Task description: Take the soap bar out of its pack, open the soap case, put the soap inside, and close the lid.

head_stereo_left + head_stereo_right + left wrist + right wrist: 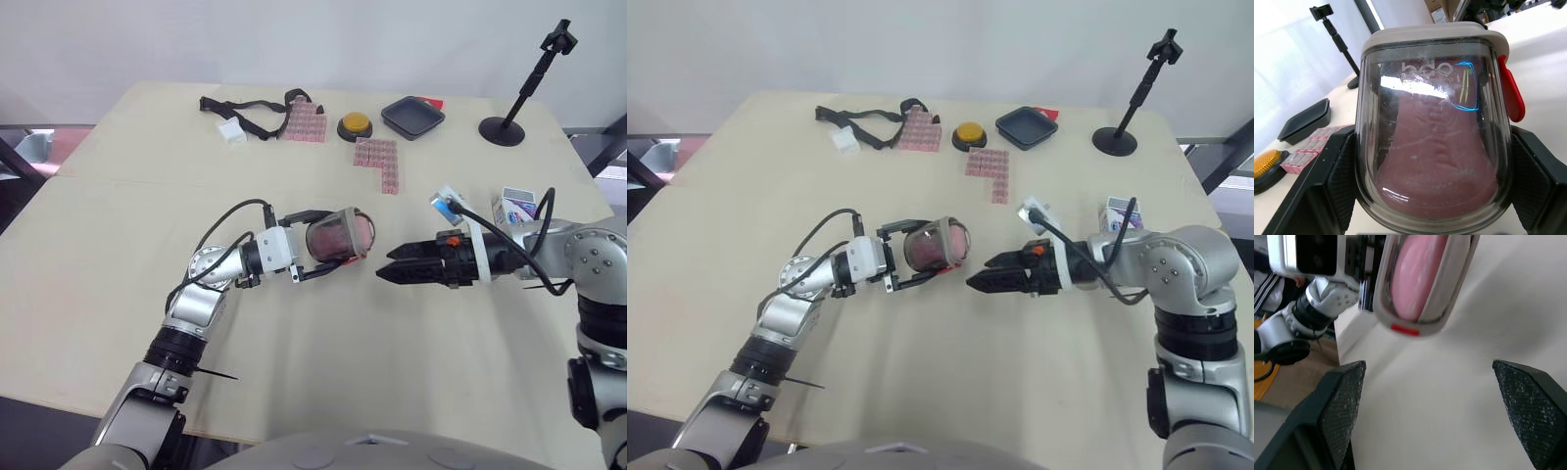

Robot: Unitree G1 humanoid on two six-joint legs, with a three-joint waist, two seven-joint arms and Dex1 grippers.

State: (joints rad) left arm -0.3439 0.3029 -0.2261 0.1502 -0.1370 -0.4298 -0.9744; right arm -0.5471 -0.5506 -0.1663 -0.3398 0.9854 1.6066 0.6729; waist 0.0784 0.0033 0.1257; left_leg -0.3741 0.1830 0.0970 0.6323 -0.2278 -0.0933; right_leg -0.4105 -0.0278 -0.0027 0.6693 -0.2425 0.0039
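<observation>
Pale wooden table (118,255) under a white wall. Gripped sideways in the left gripper (338,238), fingers clamped on both flanks: the soap case (1432,132), forearm stretched out level behind it. Probably rigid, light and smooth-walled, so likely slippery; best held across the flat sides, clear of the red latch (1404,329). Pink soap (1413,274) inside the soap case, lid seemingly down. Just beside the soap case, facing its latch end: right gripper (384,267), fingers spread, empty. Well beyond that, soap pack (513,208).

Bright, even light glares off the soap case (1432,132).
</observation>
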